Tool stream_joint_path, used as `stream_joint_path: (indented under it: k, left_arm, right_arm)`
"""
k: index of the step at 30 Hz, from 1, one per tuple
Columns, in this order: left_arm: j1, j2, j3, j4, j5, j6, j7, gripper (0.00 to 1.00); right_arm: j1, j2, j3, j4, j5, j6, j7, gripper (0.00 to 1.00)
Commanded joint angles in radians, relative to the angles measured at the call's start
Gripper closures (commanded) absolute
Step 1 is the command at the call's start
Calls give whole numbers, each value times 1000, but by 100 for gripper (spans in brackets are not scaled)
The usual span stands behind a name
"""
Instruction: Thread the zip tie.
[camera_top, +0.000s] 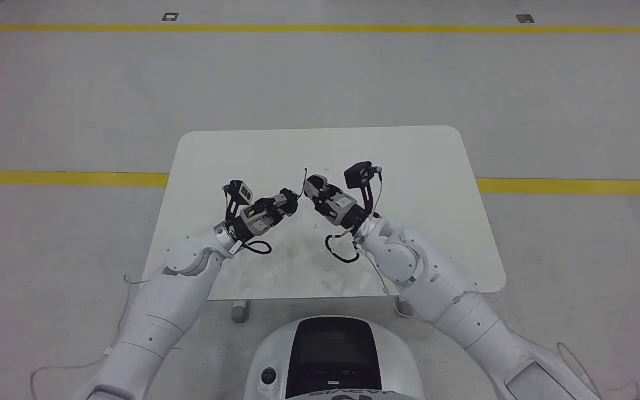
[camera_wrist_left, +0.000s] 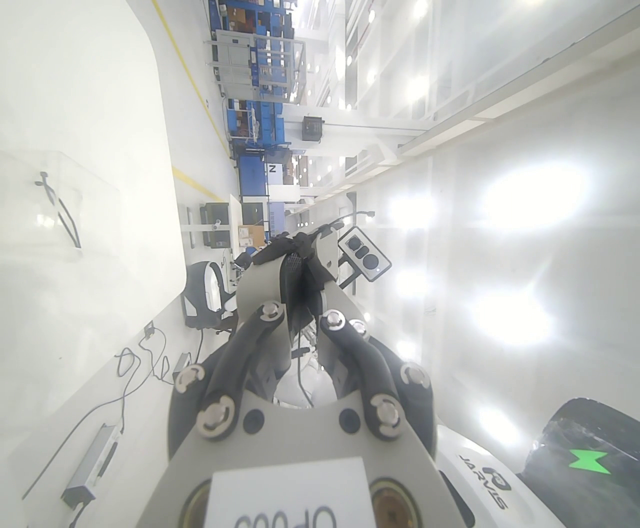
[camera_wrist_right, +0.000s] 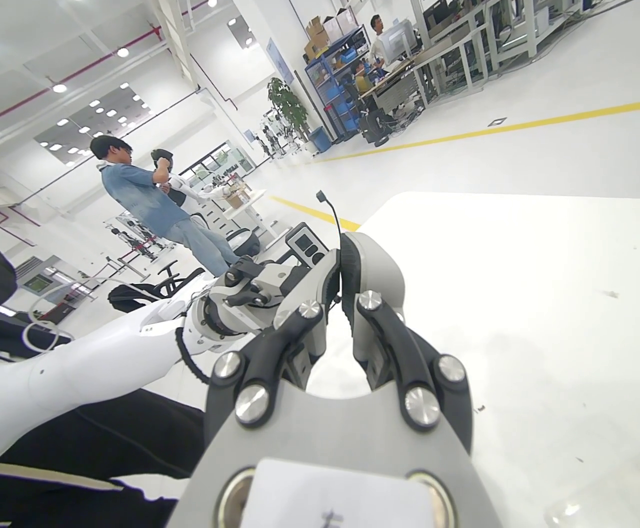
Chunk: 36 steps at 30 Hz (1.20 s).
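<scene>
A thin black zip tie (camera_top: 303, 180) is held up above the middle of the white table (camera_top: 420, 180), between my two grippers. My right gripper (camera_top: 316, 188) is shut on it. In the right wrist view the strap (camera_wrist_right: 331, 212) rises out of the pinched fingertips of the right gripper (camera_wrist_right: 340, 250) and ends in a small square head. My left gripper (camera_top: 287, 202) sits right beside it, tip to tip. Seen from its own wrist, the left gripper (camera_wrist_left: 300, 255) has its fingers pressed together on something black. What part of the tie it holds is hidden.
A see-through container (camera_wrist_left: 95, 200) lies on the table (camera_wrist_left: 75, 75) with another black zip tie (camera_wrist_left: 62, 215) in it. Both arms hover over the table's middle. A few small dark specks (camera_wrist_right: 607, 294) lie on the table top.
</scene>
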Motion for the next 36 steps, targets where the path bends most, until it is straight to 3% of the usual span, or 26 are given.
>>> stream_joint_path:
  k: [1,2,7,12,21,24,36]
  left_arm:
    - [0,0,0,0,0,0,0,100]
    - [0,0,0,0,0,0,0,100]
    - [0,0,0,0,0,0,0,100]
    - [0,0,0,0,0,0,0,100]
    - [0,0,0,0,0,0,0,100]
    - [10,-1,-5,-6,-67,51,1,100]
    - [26,0,-54,22,-408,320,-151,100]
  right_arm:
    - [-1,0,-1,-5,4,0,12,43]
    - [0,0,-1,-6,-1,0,21,0]
    - [-8,4,5,-18,-26,0,9,0]
    - [-31,9,14,-44,-72,0,-71,0]
    - [-33,9,18,-49,-87,10,-76,0]
    - [-41,16,32,-69,-230,50,-115,0]
    - [-78,40,69,-109,-708,138,-243,0]
